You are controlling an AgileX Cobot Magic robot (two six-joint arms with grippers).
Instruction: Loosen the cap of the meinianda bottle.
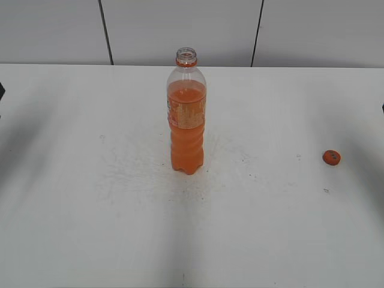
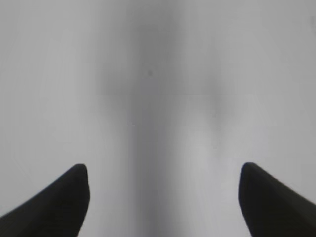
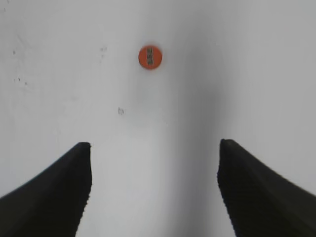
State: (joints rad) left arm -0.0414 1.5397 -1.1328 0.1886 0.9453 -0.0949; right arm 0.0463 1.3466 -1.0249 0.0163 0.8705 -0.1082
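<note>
The meinianda bottle (image 1: 187, 117) stands upright in the middle of the white table, with orange liquid, a label band and an orange neck ring; its mouth is uncapped. The cap (image 1: 332, 157) lies on the table at the far right, apart from the bottle; it also shows in the right wrist view (image 3: 150, 57), flat, mark up. My right gripper (image 3: 155, 148) is open and empty, above the table, short of the cap. My left gripper (image 2: 165, 170) is open and empty over bare table. Only a dark sliver of each gripper shows in the exterior view, at the left and right edges.
The white table (image 1: 90, 210) carries faint scuffs and specks around the bottle. A panelled grey wall (image 1: 60, 30) runs behind its far edge. Soft arm shadows lie on the table at left and right.
</note>
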